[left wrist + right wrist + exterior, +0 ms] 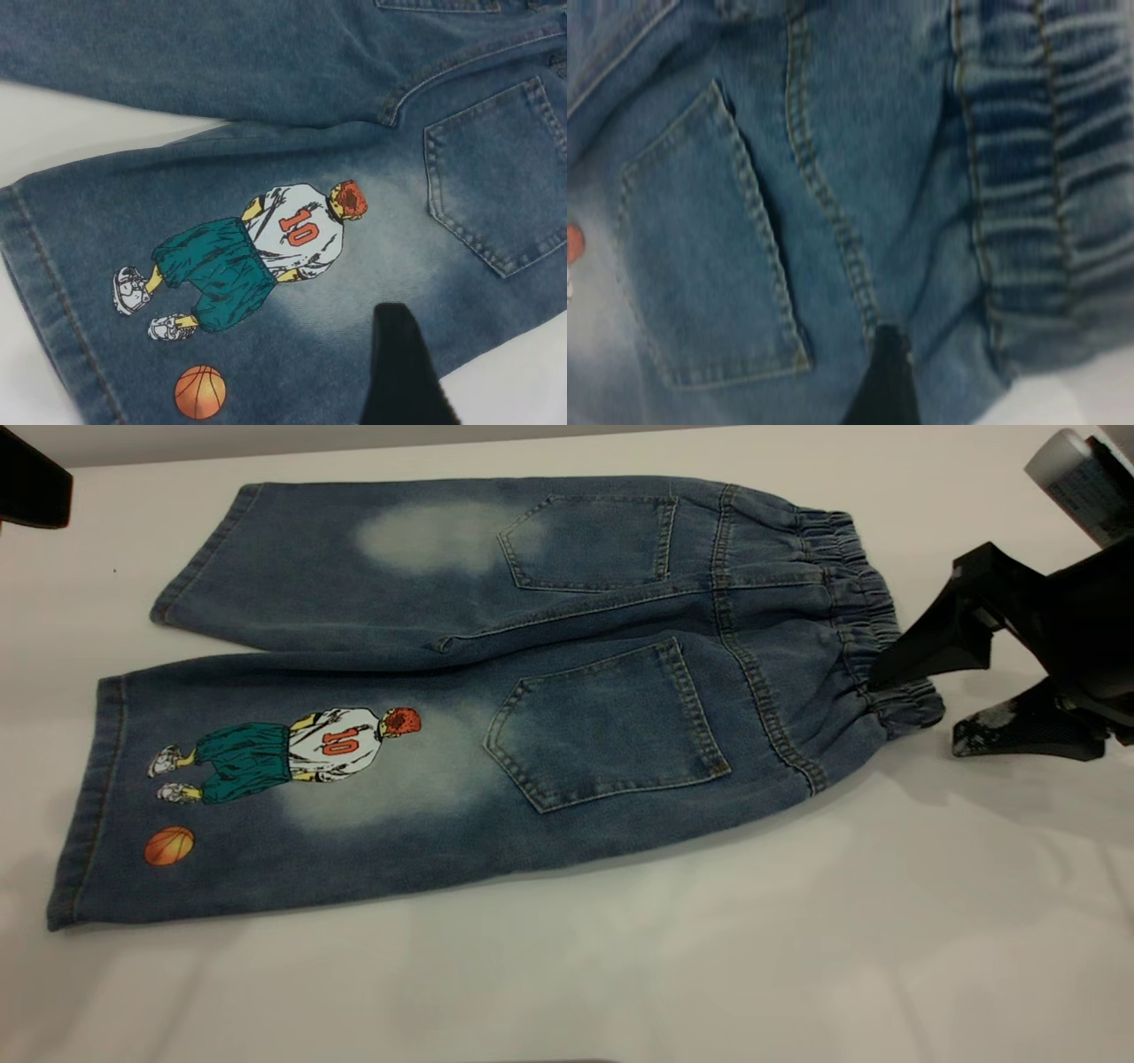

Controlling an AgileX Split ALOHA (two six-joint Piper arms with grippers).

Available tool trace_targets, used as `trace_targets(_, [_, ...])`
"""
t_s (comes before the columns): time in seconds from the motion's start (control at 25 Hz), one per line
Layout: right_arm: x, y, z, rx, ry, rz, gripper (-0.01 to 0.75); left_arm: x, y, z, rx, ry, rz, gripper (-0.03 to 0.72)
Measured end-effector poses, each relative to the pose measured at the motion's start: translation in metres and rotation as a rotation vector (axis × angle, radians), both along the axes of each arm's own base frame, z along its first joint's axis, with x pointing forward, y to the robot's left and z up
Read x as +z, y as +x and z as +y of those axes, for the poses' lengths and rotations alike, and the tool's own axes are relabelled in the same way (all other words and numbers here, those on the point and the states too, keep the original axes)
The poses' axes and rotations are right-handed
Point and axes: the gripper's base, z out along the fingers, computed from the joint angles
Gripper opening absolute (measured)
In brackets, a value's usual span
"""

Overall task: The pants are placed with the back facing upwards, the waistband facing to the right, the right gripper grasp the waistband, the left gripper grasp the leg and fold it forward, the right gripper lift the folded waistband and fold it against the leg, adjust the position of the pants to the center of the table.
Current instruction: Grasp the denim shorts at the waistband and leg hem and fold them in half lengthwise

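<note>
The pants lie flat on the white table with their back side up, both patch pockets showing, and the gathered waistband at the right end. The two legs run off to the left, slightly spread; the nearer leg carries the printed player in a number 10 shirt and green shorts, with an orange basketball near the hem, while the plain leg lies behind it, farther from the camera. My right gripper sits at the right edge of the pants, low over the table, its jaws spread apart: the upper finger reaches to the waistband's edge and touches or nearly touches the ruffled elastic, and the lower finger rests on the table just beside the corner of the band, not clamped on any cloth. In my right wrist view the waistband and the near pocket fill the picture, with one dark fingertip over the denim. My left gripper hangs above the printed leg, beside the player figure; only one dark finger shows in my left wrist view, so I cannot tell how its jaws stand.
</note>
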Motion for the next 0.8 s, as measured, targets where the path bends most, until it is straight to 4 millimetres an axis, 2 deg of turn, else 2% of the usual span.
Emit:
trace_targets(0.24, [-0.009,0.007,0.000,0.001,0.011,0.010,0.573,0.000,0.000,0.000,0.001,-0.001,0.000,0.392])
trace_targets(0.4, [-0.013,0.007,0.002,0.004,0.041,0.016,0.514,0.000,0.000,0.000,0.001,0.000,-0.001,0.392])
trace_targets(0.52, [-0.015,0.008,0.002,0.003,0.032,0.020,0.398,0.000,0.000,0.000,0.001,0.001,-0.002,0.392])
trace_targets(0.68, [-0.013,0.013,0.001,0.015,0.024,-0.005,0.118,-0.001,0.000,0.000,-0.010,0.007,0.010,0.392])
trace_targets(0.72, [-0.013,0.013,0.001,0.018,0.022,-0.009,0.071,-0.003,-0.001,0.000,-0.015,0.010,0.027,0.392])
trace_targets(0.8, [-0.013,0.014,0.001,0.025,0.018,-0.015,0.038,-0.011,-0.001,0.000,-0.017,0.017,0.091,0.392])
